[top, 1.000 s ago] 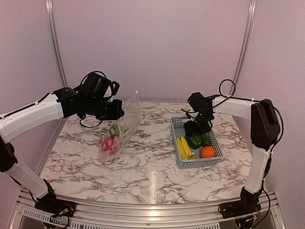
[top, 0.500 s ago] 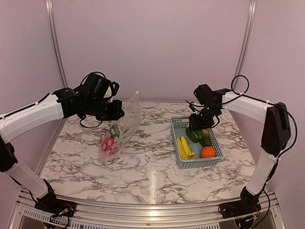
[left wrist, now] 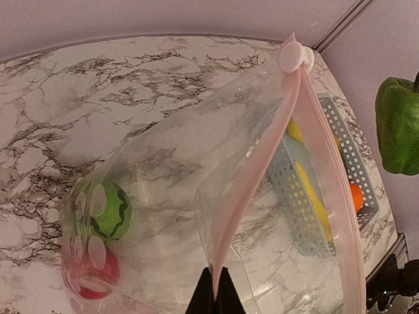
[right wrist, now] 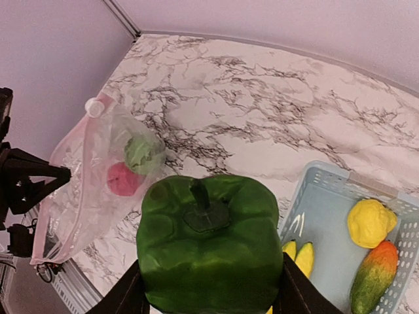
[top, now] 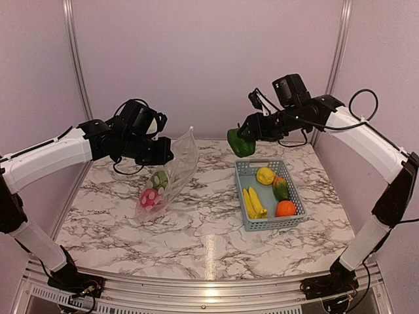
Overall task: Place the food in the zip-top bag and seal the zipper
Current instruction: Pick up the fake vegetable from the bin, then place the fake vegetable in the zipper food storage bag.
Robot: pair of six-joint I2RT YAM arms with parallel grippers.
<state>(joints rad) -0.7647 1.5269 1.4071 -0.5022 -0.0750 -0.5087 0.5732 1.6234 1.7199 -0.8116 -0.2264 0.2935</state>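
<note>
Looking down from above, you see the right gripper (top: 251, 131) closed partway around the green pepper (top: 241, 142), a finger pressed on each side. It holds the pepper in the air over the far part of the marble table (top: 209, 242), between the zip-top bag (top: 173, 173) and the grey-blue basket (top: 272, 224). Your left gripper (top: 163, 152) is pinched fully shut on the bag's mouth edge at the zipper (left wrist: 258, 176), holding that side up while the bag's bottom rests on the table. The mouth gapes open, with the white slider (left wrist: 296, 57) at its far end. Inside the bag lie the striped melon (left wrist: 108, 212) and the red-pink ball (left wrist: 91, 271), touching. The basket holds the bananas (top: 253, 203), the orange (top: 285, 209), a lemon and a green-orange fruit (top: 280, 188).
</note>
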